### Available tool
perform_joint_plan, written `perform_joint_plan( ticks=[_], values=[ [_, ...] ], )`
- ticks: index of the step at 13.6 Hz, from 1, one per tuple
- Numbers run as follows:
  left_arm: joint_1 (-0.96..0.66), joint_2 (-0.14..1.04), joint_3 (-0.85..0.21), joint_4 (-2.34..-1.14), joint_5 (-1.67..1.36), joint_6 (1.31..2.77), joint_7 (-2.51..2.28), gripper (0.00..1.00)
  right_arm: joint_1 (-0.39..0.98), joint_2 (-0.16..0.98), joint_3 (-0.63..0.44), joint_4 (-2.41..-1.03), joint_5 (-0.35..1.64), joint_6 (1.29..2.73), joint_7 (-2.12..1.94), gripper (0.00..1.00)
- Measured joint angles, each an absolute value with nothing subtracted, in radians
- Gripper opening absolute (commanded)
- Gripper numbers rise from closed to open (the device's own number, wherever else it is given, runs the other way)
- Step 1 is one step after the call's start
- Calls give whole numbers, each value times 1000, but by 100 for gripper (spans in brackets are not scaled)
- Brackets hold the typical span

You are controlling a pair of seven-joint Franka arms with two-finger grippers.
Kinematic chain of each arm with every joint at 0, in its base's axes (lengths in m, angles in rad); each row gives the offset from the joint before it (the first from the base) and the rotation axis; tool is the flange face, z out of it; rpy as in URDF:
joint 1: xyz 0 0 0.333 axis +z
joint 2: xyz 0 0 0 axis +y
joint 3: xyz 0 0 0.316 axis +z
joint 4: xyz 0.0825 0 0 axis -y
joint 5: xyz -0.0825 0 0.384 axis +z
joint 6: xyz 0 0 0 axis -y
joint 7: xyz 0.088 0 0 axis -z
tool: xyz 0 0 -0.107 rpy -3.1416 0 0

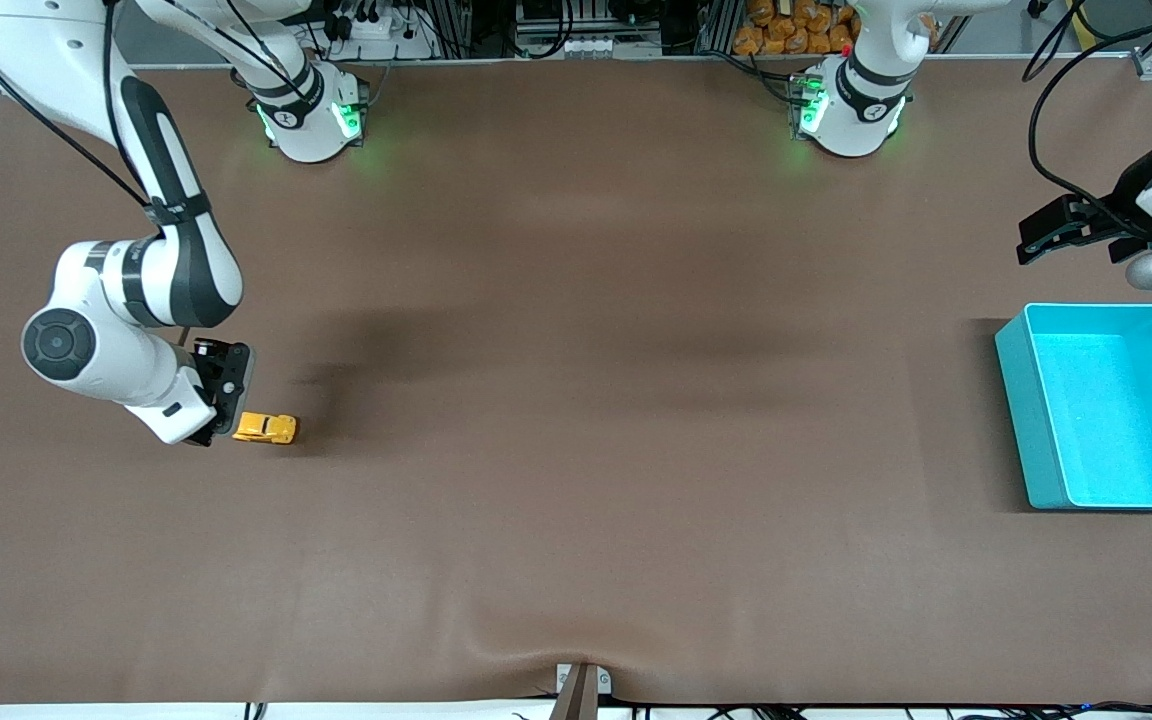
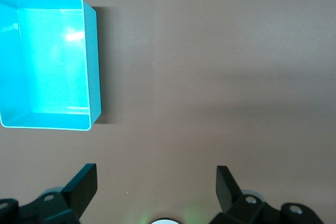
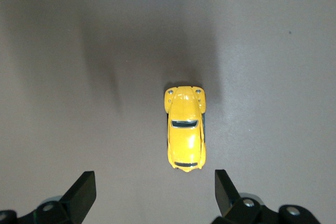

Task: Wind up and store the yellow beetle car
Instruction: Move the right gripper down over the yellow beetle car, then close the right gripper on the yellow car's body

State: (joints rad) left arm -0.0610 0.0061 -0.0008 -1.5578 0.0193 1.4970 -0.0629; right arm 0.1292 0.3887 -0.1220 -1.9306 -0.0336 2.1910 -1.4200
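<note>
- Front view: the small yellow beetle-shaped toy car (image 1: 266, 428) sits on the brown bench (image 1: 576, 400) at the right arm's end, untouched; the right claw (image 1: 219, 400) hangs just beside it. The teal plastic bin (image 1: 1026, 400) lies empty, well apart.
- Left wrist view: the left claw (image 2: 156, 184), fingers apart, waits near the bin.
- Right wrist view: fingers apart, nothing held. Winding and storing both remain.

Left claw (image 2: 156, 182) open, fingers (image 2: 84, 184) spread wide with nothing between them, hanging over bare brown surface (image 2: 220, 77); teal bin (image 2: 89, 66) sits on the surface, well apart from the claw; bin is rectangular, open-topped, nothing visible inside; faint shadow bands cross the surface
</note>
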Motion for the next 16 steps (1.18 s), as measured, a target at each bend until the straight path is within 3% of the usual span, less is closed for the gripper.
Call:
perform_joint_plan(
  ticks=[7,16],
  values=[
    [-60,7,-6,-1558,19,1497,-64,100,133,477,-120,-1931,-36,2352,-1461,80],
    [-55,17,-5,-1558,19,1497,-64,100,131,534,-122,-1930,-36,2414,-1498,65]
  ],
)
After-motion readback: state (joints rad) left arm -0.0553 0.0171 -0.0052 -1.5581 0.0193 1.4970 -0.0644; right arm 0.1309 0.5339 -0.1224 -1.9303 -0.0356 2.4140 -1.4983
